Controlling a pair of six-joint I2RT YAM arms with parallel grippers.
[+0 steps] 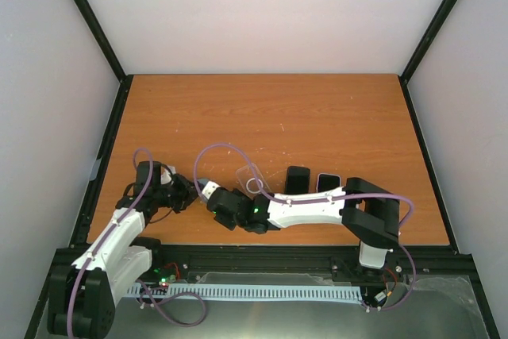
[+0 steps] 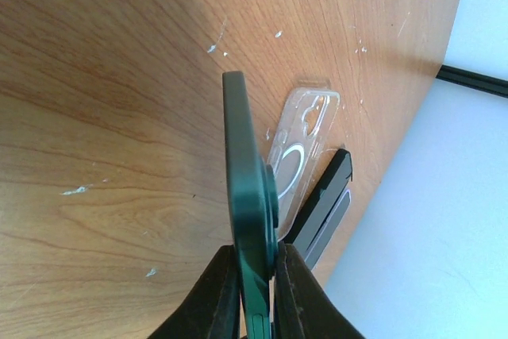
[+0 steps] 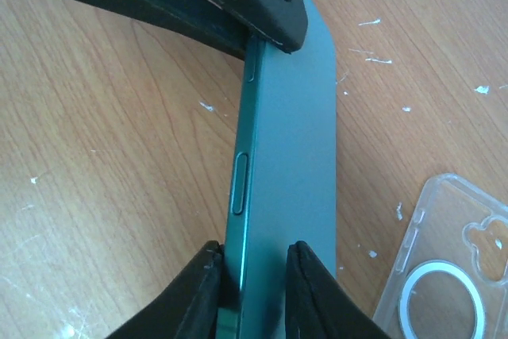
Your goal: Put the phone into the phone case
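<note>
Near the front edge of the worktop (image 1: pixel 278 109), left of its middle, the green phone (image 3: pixel 286 156) hangs above the wood, gripped at one end. The left gripper (image 2: pixel 255 256) pinches one end with narrow jaws; the right gripper (image 3: pixel 255 256) is closing on the other end across its thickness. The clear phone case (image 1: pixel 252 180) lies flat just beside them, toward the right edge. Two dark handsets (image 1: pixel 298 179) lie beyond it.

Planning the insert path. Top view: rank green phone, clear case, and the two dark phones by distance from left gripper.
1. green phone, held in the left gripper.
2. clear case, just to its right.
3. dark phone, right of the case.
4. second dark phone, farthest right.
</note>
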